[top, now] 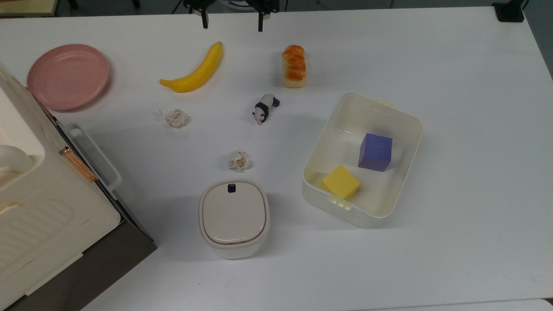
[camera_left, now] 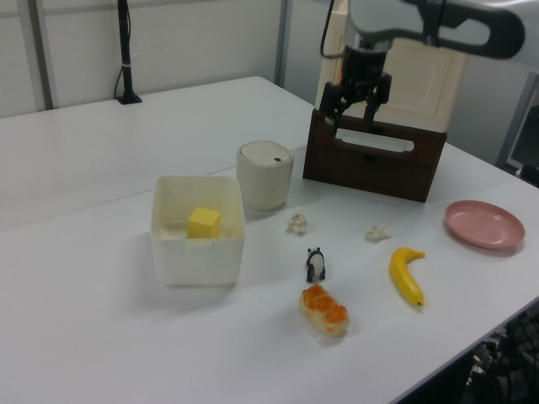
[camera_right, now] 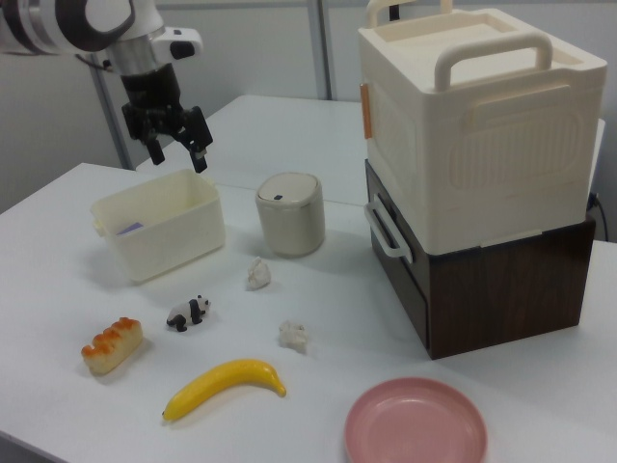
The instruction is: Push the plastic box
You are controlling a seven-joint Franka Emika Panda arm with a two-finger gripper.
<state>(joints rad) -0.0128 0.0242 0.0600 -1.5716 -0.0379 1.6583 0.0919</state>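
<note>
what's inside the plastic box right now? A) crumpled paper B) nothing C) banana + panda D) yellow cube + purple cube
D: the plastic box holds a yellow cube and a purple cube, lying apart on its floor.

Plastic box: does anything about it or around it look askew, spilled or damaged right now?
The plastic box sits skewed to the table edges, upright and intact, with the purple cube and yellow cube inside. Two crumpled paper scraps lie loose on the table. The gripper hangs open, well clear of the box.
</note>
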